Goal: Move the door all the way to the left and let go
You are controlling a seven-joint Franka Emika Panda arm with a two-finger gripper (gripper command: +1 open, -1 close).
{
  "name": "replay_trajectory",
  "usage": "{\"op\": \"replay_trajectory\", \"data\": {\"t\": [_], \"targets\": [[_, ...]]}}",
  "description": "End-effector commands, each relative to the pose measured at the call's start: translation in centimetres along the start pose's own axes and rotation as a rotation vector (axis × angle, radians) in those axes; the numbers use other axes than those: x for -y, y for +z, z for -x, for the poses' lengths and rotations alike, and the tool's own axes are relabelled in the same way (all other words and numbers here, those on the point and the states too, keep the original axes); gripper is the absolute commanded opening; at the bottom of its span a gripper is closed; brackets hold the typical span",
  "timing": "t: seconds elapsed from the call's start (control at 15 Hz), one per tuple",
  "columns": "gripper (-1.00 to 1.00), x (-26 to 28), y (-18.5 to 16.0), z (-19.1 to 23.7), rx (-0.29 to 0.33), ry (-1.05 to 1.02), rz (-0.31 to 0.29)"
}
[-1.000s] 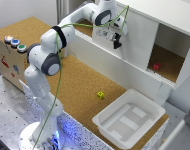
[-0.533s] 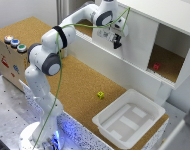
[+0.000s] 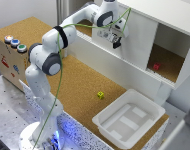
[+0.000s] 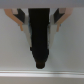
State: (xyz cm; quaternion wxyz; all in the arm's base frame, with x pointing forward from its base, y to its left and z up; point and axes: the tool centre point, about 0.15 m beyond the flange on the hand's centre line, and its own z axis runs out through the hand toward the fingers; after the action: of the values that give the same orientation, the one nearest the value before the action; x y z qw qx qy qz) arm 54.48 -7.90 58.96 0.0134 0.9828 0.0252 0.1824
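Exterior view first: I see my white Franka arm (image 3: pixel 50 60) reaching from its base at the near corner up and over the cork-topped table (image 3: pixel 80 87) to the white cabinet (image 3: pixel 167 20) at the back. The gripper (image 3: pixel 116 44) hangs right in front of the flat white rectangular sliding door (image 3: pixel 137 42), which covers the middle of the cabinet opening, with open gaps on both sides. The part toward the exterior view's right stands open, and I can make out a small red object (image 3: pixel 156 66) on the cabinet's cork floor in there. From this angle I cannot tell whether the fingers are touching the panel or just beside it.

On the wrist view, a dark elongated shape (image 4: pixel 41 37) runs down the middle of the frame against a plain pale surface that I take to be the door (image 4: pixel 70 45). Two lighter tips show either side of the dark shape, so the fingers are apart; the hand is partly open, but the picture is too blurred for me to say whether it is moving.

Elsewhere on the table I see a small yellow-green cube (image 3: pixel 100 94) lying alone on the cork, near a white rectangular plastic tray (image 3: pixel 145 107) at the front edge. At the exterior view's left stands a wooden box (image 3: pixel 7 62) with three round buttons (image 3: pixel 15 43) on top. A green cable (image 3: pixel 60 80) trails along the arm.
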Motion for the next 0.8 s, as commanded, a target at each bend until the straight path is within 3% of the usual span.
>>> {"op": "replay_trajectory", "data": {"t": [0.0, 0.73], "targets": [[-1.00, 3.3, 1.1, -1.8, 0.093, -0.021, 0.009], [-1.00, 10.9, 0.9, -1.7, 0.097, -0.042, 0.002]]}}
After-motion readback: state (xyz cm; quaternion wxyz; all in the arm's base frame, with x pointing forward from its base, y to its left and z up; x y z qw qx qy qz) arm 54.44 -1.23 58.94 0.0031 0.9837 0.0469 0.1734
